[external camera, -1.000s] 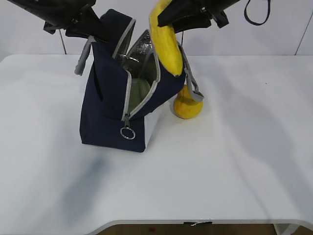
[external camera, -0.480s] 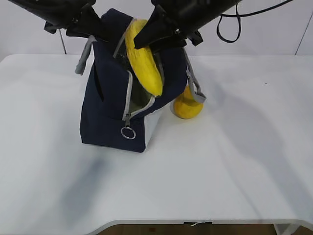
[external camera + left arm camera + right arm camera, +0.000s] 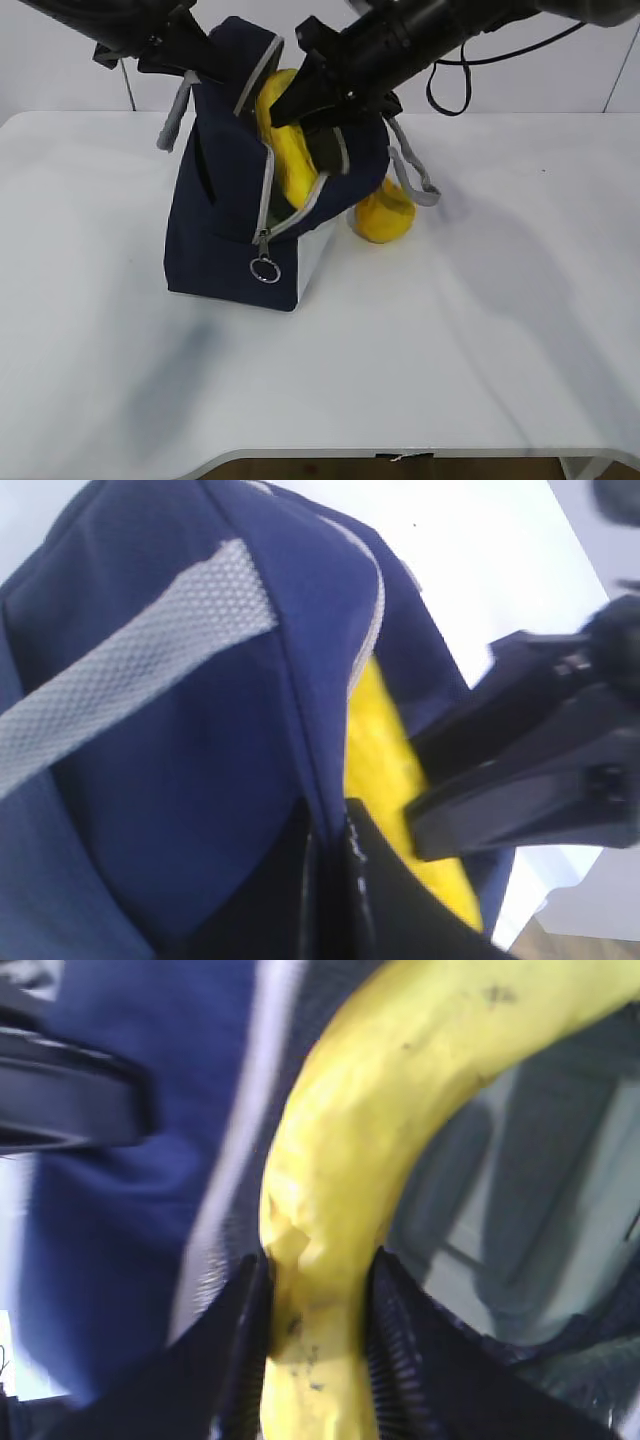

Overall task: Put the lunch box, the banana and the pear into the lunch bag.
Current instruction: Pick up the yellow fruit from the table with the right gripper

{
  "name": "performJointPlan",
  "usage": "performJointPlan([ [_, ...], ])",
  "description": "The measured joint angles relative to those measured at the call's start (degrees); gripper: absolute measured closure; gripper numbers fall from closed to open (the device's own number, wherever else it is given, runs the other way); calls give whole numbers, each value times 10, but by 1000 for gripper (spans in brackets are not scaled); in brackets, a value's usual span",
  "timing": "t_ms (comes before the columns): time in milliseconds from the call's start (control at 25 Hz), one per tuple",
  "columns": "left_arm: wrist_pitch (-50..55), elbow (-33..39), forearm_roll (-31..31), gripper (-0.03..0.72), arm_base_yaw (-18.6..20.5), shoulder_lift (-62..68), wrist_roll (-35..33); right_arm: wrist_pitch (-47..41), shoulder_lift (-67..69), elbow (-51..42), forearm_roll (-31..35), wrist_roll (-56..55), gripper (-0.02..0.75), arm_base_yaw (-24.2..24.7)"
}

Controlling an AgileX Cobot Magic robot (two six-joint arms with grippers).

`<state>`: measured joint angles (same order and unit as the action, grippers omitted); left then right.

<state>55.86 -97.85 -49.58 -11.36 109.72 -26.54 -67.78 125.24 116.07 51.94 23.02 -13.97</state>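
Since a second ago your right gripper has carried the banana from above the bag down into its open mouth, and the grey handle on that side has swung outward.

Nearest to you, the zipper ring hangs at the front corner of the lunch bag, which stands on the white table. Above it you see the banana lying half inside the opening, against the grey zipper edge. Your right gripper is clamped on the banana's upper part; in the right wrist view both fingers press its sides. Just behind the bag, on the right, the pear rests on the table, touching the bag. Farthest back, your left gripper is pressed together on the bag's rim, holding it up.
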Motion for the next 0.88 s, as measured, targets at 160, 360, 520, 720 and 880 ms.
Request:
performJointPlan([
  [160, 0, 0, -1, 690, 0, 0, -1, 9, 18, 0, -1, 5, 512, -9],
  [360, 1, 0, -1, 690, 0, 0, -1, 20, 28, 0, -1, 6, 512, -13],
  [520, 1, 0, -1, 690, 0, 0, -2, 21, 36, 0, -1, 6, 512, -13],
  [720, 1, 0, -1, 690, 0, 0, -3, 21, 38, 0, 1, 9, 494, -14],
  [880, 1, 0, -1, 690, 0, 0, -4, 21, 39, 0, 20, 23, 440, -14],
])
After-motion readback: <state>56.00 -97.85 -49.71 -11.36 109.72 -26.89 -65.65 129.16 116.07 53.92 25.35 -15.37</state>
